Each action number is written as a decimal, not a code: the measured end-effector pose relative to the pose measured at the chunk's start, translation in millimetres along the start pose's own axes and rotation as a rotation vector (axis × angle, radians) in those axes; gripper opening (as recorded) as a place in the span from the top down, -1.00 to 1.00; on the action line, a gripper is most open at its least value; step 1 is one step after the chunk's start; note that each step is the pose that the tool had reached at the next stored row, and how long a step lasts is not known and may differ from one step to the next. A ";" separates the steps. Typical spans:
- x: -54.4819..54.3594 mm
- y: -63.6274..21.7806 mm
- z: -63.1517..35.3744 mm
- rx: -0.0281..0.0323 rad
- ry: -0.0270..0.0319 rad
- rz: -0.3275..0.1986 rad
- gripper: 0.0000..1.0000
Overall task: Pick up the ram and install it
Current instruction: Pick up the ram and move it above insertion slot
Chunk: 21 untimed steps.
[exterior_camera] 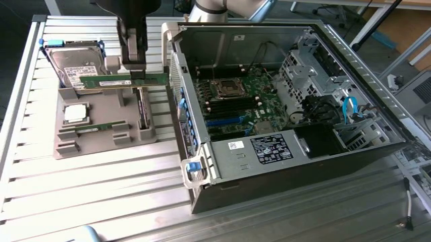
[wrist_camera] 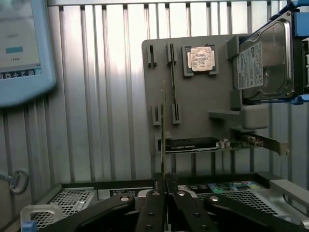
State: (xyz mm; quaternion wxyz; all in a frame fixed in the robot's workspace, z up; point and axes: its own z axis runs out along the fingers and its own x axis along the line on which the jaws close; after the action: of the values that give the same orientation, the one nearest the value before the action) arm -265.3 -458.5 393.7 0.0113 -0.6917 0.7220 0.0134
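Fingers [wrist_camera: 154,210] stand narrow, clamped on the upper edge of the ram [exterior_camera: 114,80]. The gripper [exterior_camera: 138,74] holds the stick level and on edge above the grey tray [exterior_camera: 101,146].

The tray lies toward the desk [exterior_camera: 101,201] edge on the exterior view's left. It carries the hard drive [exterior_camera: 77,63] at its far edge, then the processor [exterior_camera: 75,113] and a second green stick [exterior_camera: 100,127] nearer the front. On the exterior view's right, the open computer case [exterior_camera: 202,166] lies on its side with the motherboard [exterior_camera: 249,96] exposed.

Step in hand, by judgement: pick-up done, stick not yet installed. Installation calls for aligning the contact edge with a free memory slot [exterior_camera: 225,103].

Slot occupancy is hard to make out. The frame edge cuts off the gripper body.
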 end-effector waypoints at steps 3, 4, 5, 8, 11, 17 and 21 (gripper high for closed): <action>0.0 -6.4 0.0 0.0000 0.0000 0.000 0.76; 0.0 -8.5 -0.1 0.0000 0.0001 0.000 0.76; 0.0 -10.3 -0.1 -0.0001 0.0001 0.000 0.76; 0.0 -16.5 -0.1 -0.0001 0.0000 0.000 0.76; 0.0 -22.4 -0.1 0.0000 0.0000 0.000 0.76; 0.1 -35.8 -0.1 0.0000 -0.0001 0.000 0.76; 0.1 -43.7 -0.2 -0.0001 0.0001 0.000 0.76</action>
State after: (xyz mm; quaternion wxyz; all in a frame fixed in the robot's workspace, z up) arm -221.6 -460.5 393.8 0.0112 -0.6917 0.7220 0.0134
